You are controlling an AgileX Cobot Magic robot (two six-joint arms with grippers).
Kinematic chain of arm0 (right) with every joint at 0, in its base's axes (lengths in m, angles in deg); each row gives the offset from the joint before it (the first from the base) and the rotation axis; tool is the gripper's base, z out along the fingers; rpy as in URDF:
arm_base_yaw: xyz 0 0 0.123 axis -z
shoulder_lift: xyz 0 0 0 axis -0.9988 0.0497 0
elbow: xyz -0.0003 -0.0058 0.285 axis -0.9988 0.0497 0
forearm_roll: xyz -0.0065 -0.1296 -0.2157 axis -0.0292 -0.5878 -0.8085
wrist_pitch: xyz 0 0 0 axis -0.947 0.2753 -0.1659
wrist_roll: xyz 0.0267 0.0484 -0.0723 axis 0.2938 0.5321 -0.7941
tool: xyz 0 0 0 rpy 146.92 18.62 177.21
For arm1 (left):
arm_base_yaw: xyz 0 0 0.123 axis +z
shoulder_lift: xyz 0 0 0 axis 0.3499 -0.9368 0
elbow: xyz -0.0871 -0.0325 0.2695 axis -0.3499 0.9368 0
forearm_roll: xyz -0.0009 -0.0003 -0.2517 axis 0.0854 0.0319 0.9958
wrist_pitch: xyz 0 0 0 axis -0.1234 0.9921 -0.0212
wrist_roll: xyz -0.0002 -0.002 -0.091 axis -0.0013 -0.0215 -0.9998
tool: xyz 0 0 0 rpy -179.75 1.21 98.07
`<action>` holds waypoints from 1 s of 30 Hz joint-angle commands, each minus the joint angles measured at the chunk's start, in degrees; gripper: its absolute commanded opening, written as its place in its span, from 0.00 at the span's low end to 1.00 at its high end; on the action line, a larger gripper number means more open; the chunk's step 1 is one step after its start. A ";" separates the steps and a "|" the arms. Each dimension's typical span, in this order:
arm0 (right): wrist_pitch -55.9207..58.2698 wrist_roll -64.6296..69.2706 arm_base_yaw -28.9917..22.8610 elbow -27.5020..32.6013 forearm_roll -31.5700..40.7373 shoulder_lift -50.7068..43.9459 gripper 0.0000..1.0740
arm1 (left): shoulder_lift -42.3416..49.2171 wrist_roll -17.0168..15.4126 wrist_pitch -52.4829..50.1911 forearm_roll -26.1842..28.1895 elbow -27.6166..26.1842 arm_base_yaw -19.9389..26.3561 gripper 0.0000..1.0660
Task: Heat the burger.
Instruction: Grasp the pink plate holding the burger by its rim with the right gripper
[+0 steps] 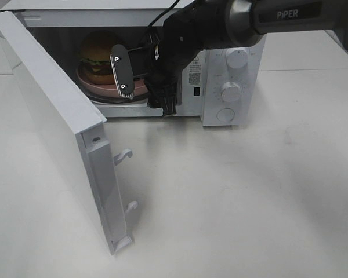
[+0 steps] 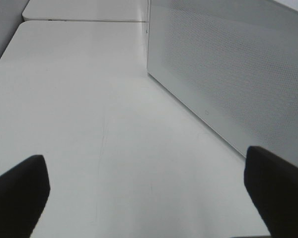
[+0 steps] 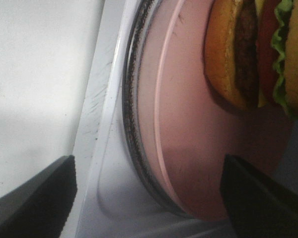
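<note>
The burger (image 1: 97, 55) sits on a pink plate (image 1: 90, 79) inside the open microwave (image 1: 211, 113). In the right wrist view the burger (image 3: 248, 54) lies on the plate (image 3: 193, 139), which rests on the glass turntable (image 3: 131, 99). My right gripper (image 1: 142, 87) is at the oven's mouth and stands open. Its fingers straddle the plate's near rim, and nothing shows gripped between them (image 3: 149, 198). My left gripper (image 2: 149, 198) is open over bare table, with nothing between its fingers. It does not show in the exterior view.
The microwave door (image 1: 58, 116) swings far out toward the front left, with latch hooks (image 1: 123, 155) on its edge. Its perforated face (image 2: 228, 64) is close beside my left gripper. Control knobs (image 1: 230, 91) are on the oven's right. White table (image 1: 232, 202) surrounds it.
</note>
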 commanded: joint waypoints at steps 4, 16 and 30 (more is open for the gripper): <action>0.46 0.52 -0.86 -3.27 0.06 2.86 0.71 | 0.29 -0.29 0.11 0.29 -0.06 0.11 0.94; 1.89 0.29 -2.18 -9.63 2.98 7.73 0.71 | 0.29 -0.29 0.11 0.29 -0.06 0.11 0.94; 1.32 0.46 -1.38 -11.00 4.47 9.34 0.18 | 0.29 -0.29 0.11 0.29 -0.06 0.11 0.94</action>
